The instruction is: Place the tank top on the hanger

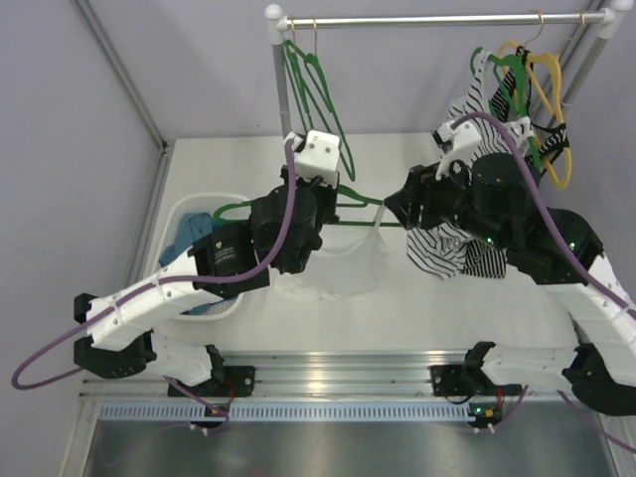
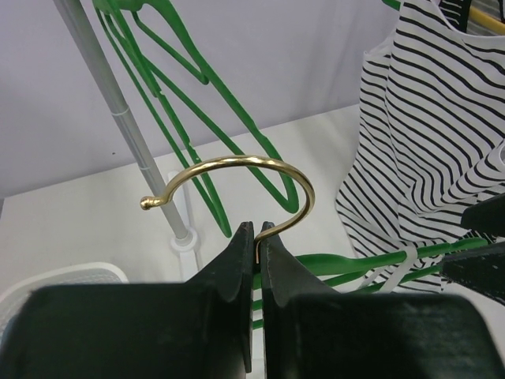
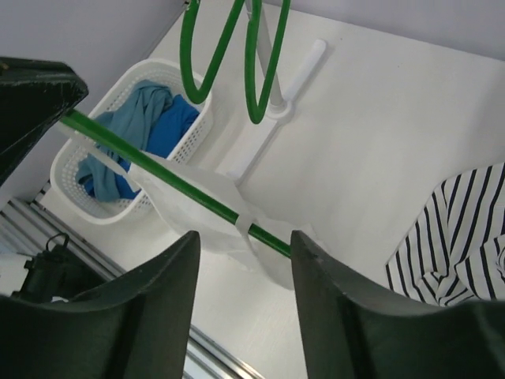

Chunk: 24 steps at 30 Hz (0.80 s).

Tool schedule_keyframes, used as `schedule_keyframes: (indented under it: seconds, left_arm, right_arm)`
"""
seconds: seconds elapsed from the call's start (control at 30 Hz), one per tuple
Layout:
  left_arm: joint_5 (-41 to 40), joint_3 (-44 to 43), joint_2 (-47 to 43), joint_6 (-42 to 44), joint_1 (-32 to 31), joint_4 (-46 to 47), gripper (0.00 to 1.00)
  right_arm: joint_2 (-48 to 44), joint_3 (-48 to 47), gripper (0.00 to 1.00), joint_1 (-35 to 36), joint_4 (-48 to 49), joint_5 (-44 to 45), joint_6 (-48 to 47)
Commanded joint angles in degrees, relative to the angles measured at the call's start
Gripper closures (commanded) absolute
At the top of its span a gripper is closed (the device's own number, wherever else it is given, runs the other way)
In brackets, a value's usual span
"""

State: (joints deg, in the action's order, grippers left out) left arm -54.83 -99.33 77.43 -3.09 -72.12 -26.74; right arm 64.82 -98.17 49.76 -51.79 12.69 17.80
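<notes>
Being pinched by the closed left gripper (image 2: 256, 237): the hanger (image 3: 201, 199), at its thin hook; sheer tank top (image 1: 343, 263) partly hidden below it, right gripper (image 3: 243, 241) spread open.

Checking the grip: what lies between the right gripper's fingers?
In the right wrist view, the green bar of the hanger, with the tank top draped over it, crosses the gap between the fingers of the open right gripper.

Sheer white tank top (image 3: 177, 219), strap looped over the raised, near-level, gold-hooked green hanger (image 3: 118, 148).
</notes>
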Motion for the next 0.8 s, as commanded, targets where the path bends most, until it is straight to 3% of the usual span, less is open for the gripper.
schedule_keyframes:
  seconds: [0.0,0.37,0.77]
  left_arm:
    - [1.6,-3.0,-0.3,-0.9,-0.3,0.1,1.00]
    - [11.7,-2.6,-2.6,-4.8,-0.3,-3.4,1.00]
    - [17.6,-3.8,-3.2,-5.3,-0.3,-4.7,1.00]
  right_arm:
    - [-5.6,1.0,0.48,0.4,5.2,-2.7,-5.7]
    - [-11.2,10.4,0.34,0.4,14.1,-18.5,-23.3]
    - [-6.8,14.4,0.32,0.4,17.5,-22.8,-25.6]
